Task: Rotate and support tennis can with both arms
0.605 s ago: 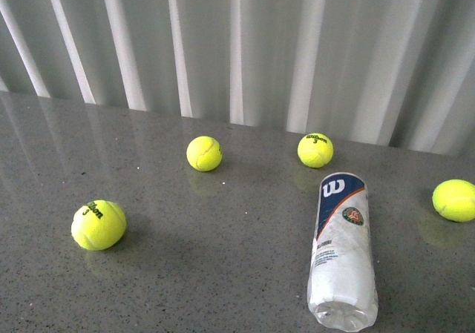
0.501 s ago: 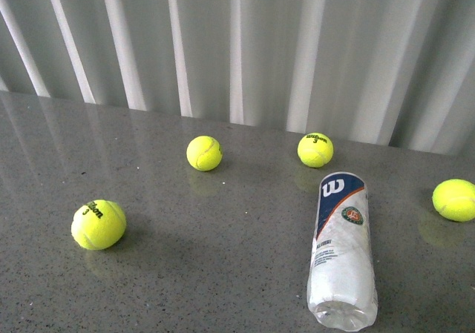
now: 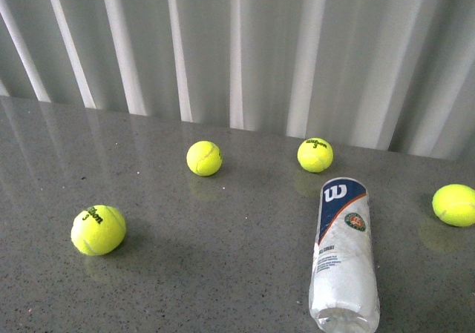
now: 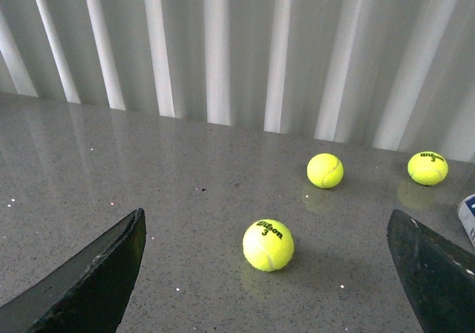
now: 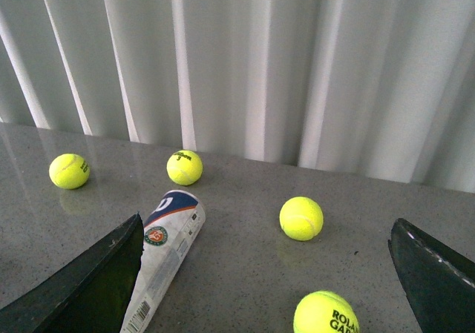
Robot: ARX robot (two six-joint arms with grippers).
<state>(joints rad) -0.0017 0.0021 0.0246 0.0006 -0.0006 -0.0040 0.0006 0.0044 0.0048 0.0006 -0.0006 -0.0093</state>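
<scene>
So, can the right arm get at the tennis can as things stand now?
Probably yes. The tennis can lies on its side on the table, close beside one finger of the open right gripper. Nothing covers it; the nearest ball lies apart, past its far end.

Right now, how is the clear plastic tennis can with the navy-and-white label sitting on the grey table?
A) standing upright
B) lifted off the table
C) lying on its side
C: the clear plastic tennis can lies lengthwise, flat on the grey table.
</scene>
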